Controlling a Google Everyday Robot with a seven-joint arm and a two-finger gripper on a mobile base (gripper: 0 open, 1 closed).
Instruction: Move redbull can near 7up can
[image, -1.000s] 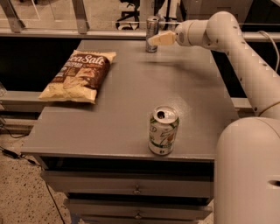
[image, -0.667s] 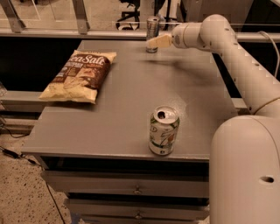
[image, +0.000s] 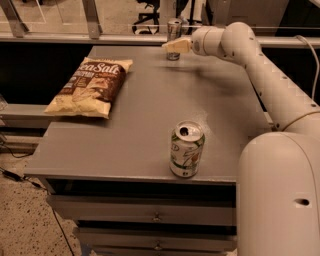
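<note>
The redbull can (image: 173, 29) is a slim silver can standing upright at the far edge of the grey table (image: 140, 120). My gripper (image: 174, 46) reaches in from the right at the end of the white arm (image: 260, 75) and sits right at the can, covering its lower part. The 7up can (image: 186, 149), white with green markings and an opened silver top, stands upright near the table's front edge, far from the redbull can.
A brown and cream bag of sea salt chips (image: 90, 86) lies on the table's left side. My white body (image: 280, 195) fills the lower right. Drawers (image: 150, 215) sit under the table front. A railing runs behind the table.
My gripper has moved left along the far edge and now overlaps the redbull can. Both cans and the chip bag have not moved.
</note>
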